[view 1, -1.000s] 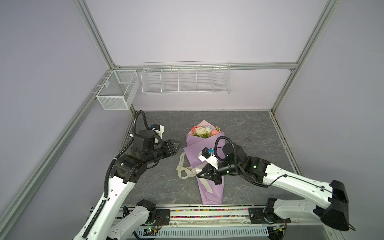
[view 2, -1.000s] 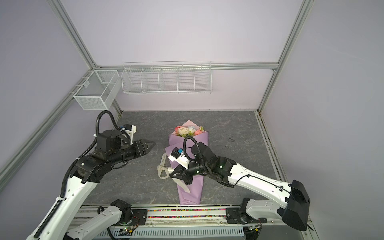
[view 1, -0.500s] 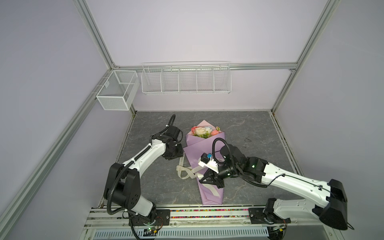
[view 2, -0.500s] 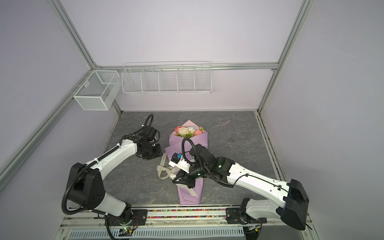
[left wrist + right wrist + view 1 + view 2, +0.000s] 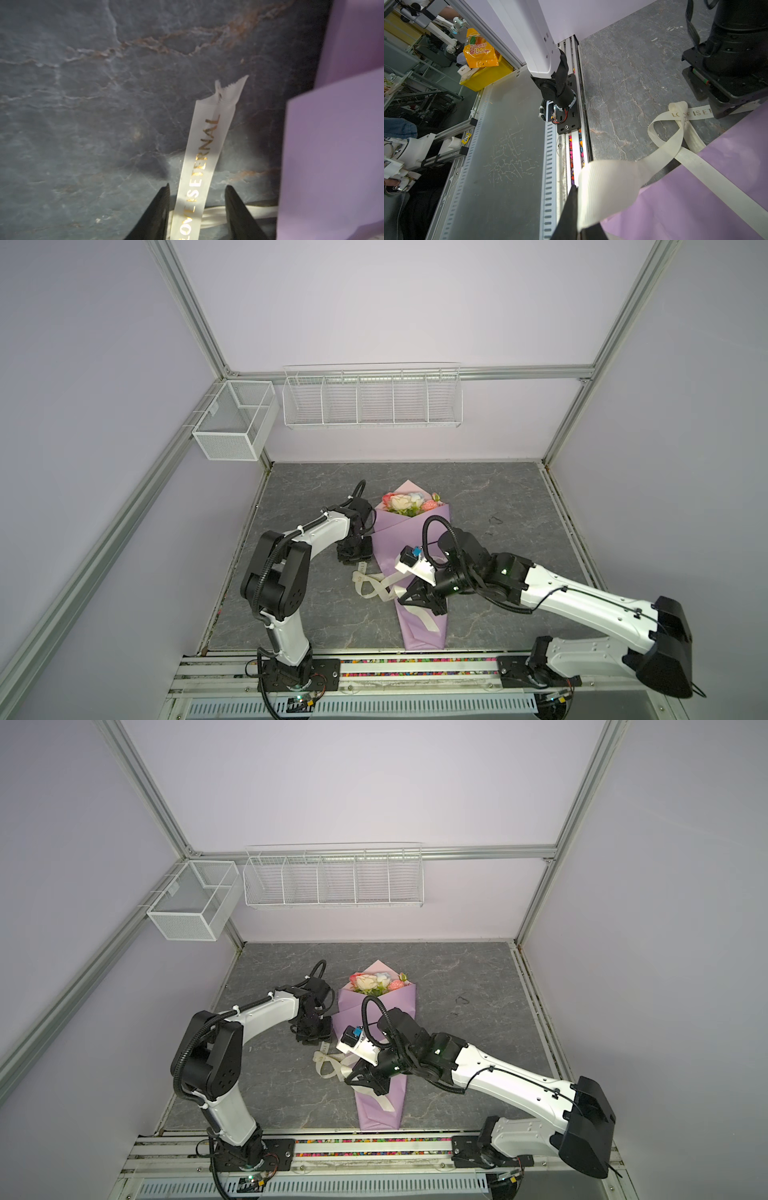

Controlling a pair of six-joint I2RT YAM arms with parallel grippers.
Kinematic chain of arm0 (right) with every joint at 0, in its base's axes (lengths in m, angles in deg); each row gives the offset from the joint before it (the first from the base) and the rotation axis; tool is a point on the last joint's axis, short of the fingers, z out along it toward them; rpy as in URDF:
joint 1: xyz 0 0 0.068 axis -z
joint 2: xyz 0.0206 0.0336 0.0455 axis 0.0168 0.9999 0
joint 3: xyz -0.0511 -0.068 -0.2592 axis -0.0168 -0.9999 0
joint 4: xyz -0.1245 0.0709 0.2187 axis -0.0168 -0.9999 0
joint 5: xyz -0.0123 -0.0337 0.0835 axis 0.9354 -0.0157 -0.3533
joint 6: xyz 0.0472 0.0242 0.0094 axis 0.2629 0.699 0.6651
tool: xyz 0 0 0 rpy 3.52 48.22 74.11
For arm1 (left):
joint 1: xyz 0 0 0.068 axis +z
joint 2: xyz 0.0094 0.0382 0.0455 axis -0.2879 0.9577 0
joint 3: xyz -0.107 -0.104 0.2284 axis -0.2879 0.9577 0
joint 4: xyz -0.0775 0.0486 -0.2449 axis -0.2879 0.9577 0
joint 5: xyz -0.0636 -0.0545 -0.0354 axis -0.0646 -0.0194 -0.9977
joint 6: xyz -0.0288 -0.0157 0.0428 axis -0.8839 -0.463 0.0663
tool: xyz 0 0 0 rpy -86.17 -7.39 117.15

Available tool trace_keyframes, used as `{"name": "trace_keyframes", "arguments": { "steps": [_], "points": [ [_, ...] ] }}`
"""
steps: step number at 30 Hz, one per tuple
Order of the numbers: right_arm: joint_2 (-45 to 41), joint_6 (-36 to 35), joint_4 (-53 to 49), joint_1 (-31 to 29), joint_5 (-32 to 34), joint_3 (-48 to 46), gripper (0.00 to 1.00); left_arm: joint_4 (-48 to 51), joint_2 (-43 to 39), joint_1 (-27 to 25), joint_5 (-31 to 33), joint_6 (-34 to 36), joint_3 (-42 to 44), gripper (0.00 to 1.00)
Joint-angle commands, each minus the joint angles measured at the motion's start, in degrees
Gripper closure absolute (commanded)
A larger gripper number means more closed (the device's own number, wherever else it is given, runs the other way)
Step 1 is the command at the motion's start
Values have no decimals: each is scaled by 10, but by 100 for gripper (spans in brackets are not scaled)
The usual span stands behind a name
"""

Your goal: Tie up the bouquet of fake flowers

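left claw (image 5: 197,186) spread, straddling loose end of cream gold-lettered fabric ribbon (image 5: 207,145); right claw (image 5: 578,207) pinching same ribbon

**Top views, both:** bright, even, diffuse light, falling from above to judge by the shadows. Focus is sharp throughout. Soft, pale shadows lie on the bench (image 5: 478,497) under the arms. The frame posts (image 5: 193,306) splay outward toward the corners, a wide-lens distortion.

**Left wrist view:** dim, bluish and soft overall. The ribbon (image 5: 205,149) is shaded at its cut end, with one lit band across its nearer part; the gold lettering is readable but fuzzy. The wrapping paper (image 5: 332,155) has a blurred edge with dark shadow beside it. The left claw (image 5: 197,186) shows as a black silhouette.

**Right wrist view:** bright, and crisp in the distance. The ribbon nearest the lens is washed out white and out of focus. The picture edges are stretched.
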Motion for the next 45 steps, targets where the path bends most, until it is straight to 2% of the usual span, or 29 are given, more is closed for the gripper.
{"name": "trace_keyframes", "arguments": {
  "steps": [1, 7, 11, 15, 20, 22, 24, 26, 31, 35, 39, 45],
  "points": [
    [3, -21, -11, -3, 9, 14, 91, -12, 17, -3, -2, 13, -6, 56],
    [2, -22, -15, -3, 15, 18, 91, -24, 41, -5, 0, 13, 6, 61],
    [2, -22, -16, -3, 19, 19, 91, -27, 58, -8, 9, 15, 13, 68],
    [2, -23, -20, -4, 26, 22, 91, -13, 80, -27, 65, 11, 14, 73],
    [4, -26, -24, -3, 35, 24, 91, 0, 118, -44, 111, -1, 12, 86],
    [6, -26, -28, -3, 38, 26, 91, -3, 124, -44, 112, -2, 12, 88],
    [6, -26, -28, -4, 41, 25, 91, -4, 121, -44, 109, 0, 8, 96],
    [6, -25, -30, -3, 45, 26, 91, -1, 113, -44, 110, 0, 1, 100],
    [-3, -30, -39, -3, 69, 33, 92, 21, 55, -43, 123, -10, -26, 100],
    [-30, -48, -49, 2, 117, 30, 92, 44, -39, -26, 122, -23, -56, 100],
    [-58, -66, -70, 15, 141, 24, 92, 50, -135, 35, 98, -31, -73, 100],
    [-75, -73, -83, 22, 132, 24, 92, 31, -259, 118, 113, -46, -64, 100]
  ]
}}
